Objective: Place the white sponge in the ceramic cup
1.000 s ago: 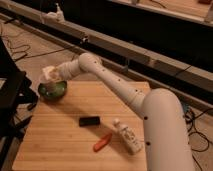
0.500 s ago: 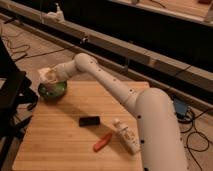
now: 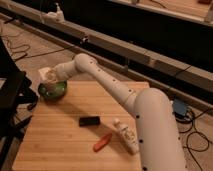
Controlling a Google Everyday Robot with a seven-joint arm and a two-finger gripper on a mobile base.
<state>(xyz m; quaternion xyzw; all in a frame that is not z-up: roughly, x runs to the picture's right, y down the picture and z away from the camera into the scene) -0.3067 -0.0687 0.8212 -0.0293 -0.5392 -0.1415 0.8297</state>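
My arm reaches across the wooden table (image 3: 65, 145) to its far left corner. There the gripper (image 3: 48, 75) hangs just above the green bowl (image 3: 53, 90). A small white block, the white sponge (image 3: 44, 72), shows at the gripper's tip, and the fingers look shut on it. Right below the tip, a pale round rim with a pinkish inside is part of the gripper. The gripper covers part of the bowl.
A black slab (image 3: 89, 121) lies mid-table, with an orange-red tool (image 3: 102, 142) in front of it. A white labelled bottle (image 3: 125, 134) lies beside my base. A dark cart (image 3: 10, 100) stands left of the table, and cables run over the floor behind it.
The arm's elbow has shifted a little to the left. The gripper stays over the green bowl, still holding the white block.
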